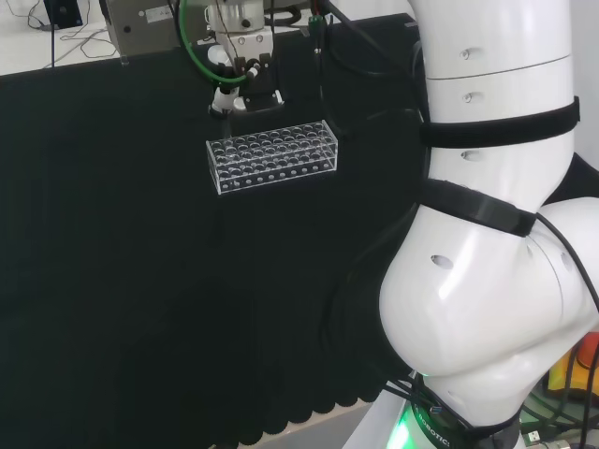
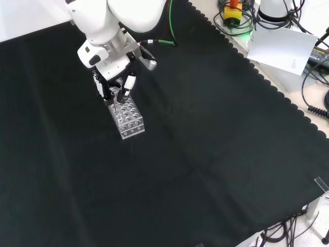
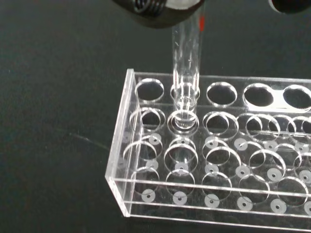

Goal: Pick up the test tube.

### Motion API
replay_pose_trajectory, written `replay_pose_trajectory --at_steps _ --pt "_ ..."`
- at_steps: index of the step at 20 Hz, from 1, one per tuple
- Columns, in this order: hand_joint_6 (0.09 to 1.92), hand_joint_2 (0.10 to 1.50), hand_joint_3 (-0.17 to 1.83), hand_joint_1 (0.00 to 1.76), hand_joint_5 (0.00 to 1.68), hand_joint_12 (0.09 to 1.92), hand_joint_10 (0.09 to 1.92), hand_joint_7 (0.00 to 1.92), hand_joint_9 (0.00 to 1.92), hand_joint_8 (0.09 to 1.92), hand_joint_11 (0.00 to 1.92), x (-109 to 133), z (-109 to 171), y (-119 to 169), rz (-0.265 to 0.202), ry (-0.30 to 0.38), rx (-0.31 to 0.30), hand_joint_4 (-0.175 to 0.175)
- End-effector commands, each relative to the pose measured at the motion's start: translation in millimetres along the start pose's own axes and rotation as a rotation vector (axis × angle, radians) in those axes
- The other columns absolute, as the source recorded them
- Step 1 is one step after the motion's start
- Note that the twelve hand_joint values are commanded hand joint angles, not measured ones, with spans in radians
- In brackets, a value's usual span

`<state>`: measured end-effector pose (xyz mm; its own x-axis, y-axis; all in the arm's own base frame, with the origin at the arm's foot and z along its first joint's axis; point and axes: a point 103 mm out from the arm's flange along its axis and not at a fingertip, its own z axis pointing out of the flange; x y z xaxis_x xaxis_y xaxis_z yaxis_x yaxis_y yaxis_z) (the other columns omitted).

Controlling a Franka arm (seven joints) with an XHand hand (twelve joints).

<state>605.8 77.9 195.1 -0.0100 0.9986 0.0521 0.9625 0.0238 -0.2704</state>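
Fingers point(image 2: 125, 85) of the hand point(image 2: 114, 77) curl around a clear test tube point(image 3: 186, 58) — pinching its upper end, as far as the front view lets one judge; the tube stands upright in a hole near one end of the clear plastic rack point(image 3: 146, 194) — on black cloth point(image 2: 205, 154)

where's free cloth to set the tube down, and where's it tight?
Free: the wide cloth right of and below the rack in the front view, out to the scalloped edge. Tight: the rack's lower end, where the hand holds the tube in a hole.
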Motion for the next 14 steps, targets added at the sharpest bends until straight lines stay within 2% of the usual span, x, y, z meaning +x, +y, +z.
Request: replay_pose_trajectory --at_steps 1,14 --pt "0.23 1.03 -0.17 1.23 1.43 0.94 0.26 1.69 1.73 0.60 1.20 -2 -12 -4 -0.001 0.016 -0.018 -0.175" --pt "0.22 1.03 -0.17 1.23 1.44 0.95 0.26 1.69 1.73 0.58 1.20 -7 -44 -11 0.003 0.050 -0.038 -0.175"
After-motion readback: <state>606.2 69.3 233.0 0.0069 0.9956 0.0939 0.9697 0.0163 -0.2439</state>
